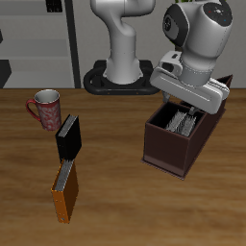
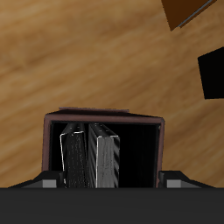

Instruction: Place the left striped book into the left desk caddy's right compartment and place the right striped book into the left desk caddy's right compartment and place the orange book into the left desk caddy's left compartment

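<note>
Arm hangs right over the left desk caddy (image 1: 181, 142). Gripper (image 1: 188, 99) fingers show in the wrist view; they stand wide apart and hold nothing. Two striped books (image 2: 89, 157) stand side by side in one compartment, which one unclear. Orange book (image 1: 65, 192) lies near the table's front edge, black book (image 1: 69, 137) touching its far end, red mug (image 1: 44, 106) behind them. Path between the orange book and the caddy is bare wood.
</note>
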Robot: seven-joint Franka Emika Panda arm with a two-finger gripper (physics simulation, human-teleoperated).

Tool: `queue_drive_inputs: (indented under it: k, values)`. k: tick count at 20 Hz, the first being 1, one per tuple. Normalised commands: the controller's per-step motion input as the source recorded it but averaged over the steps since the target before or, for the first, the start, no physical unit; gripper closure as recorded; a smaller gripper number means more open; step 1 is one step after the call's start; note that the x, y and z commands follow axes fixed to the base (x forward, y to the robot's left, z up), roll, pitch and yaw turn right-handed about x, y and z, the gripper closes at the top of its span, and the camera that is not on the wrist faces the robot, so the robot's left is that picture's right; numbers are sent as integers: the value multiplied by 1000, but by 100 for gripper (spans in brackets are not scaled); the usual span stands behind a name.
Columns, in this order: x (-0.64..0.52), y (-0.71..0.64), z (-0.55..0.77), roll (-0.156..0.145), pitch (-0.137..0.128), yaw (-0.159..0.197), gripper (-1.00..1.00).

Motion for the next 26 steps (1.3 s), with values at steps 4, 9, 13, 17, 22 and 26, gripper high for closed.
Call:
queue_drive_inputs:
  k: [4, 9, 13, 17, 22, 26]
  values:
    - [-185, -13, 131, 19, -15, 23, -100]
    - [-112, -238, 176, -22, -7, 71, -100]
    - [-79, -284, 254, -48, -29, 50, -100]
    - [-54, -210, 239, -15, -32, 116, -100]
    - [64, -320, 95, -3, -3, 134, -100]
    - [86, -403, 53, -21, 9, 73, -100]
